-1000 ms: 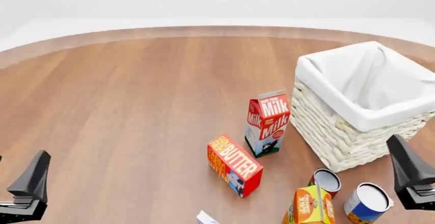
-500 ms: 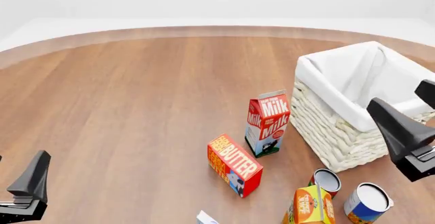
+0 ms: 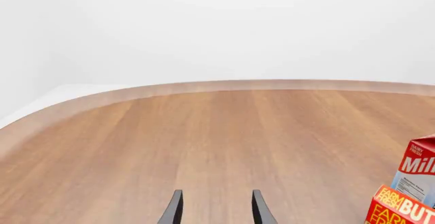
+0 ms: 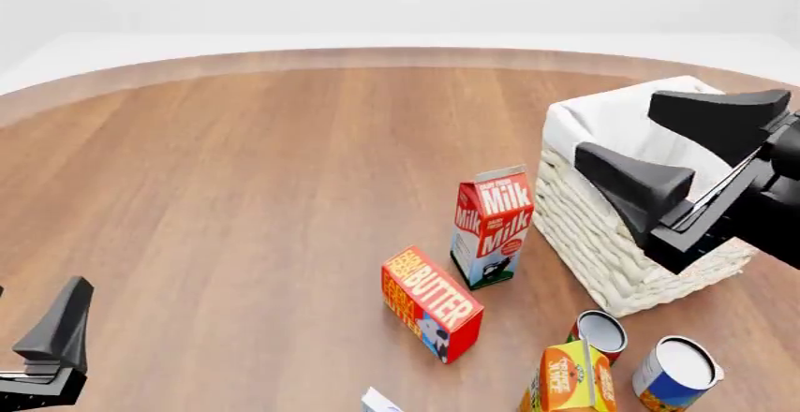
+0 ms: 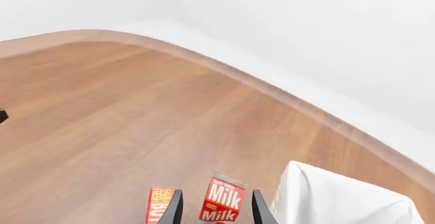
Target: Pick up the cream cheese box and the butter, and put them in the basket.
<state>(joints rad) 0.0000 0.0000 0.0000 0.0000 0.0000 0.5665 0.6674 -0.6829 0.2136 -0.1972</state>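
Your right claw [image 4: 672,156] hangs in the air above the near-left part of the basket [image 4: 587,215], its two dark fingers spread wide with nothing between them. Your left claw [image 4: 51,332] sits low at the near-left edge of the front view, well apart from every item; in its wrist view the two fingertips [image 3: 174,211] stand apart over bare wood, holding nothing.

The butter [image 4: 432,302] lies on its side on the surface, just beside the upright milk carton [image 4: 492,227], on that carton's near-left side. The basket stands to the right of the milk carton, its white liner folded over the rim. Only a white and pale blue corner of the cream cheese box [image 4: 378,401] shows at the bottom edge of the front view, nearer than the butter. An orange juice carton [image 4: 569,376] and two cans [image 4: 600,332] [image 4: 675,373] stand in front of the basket.
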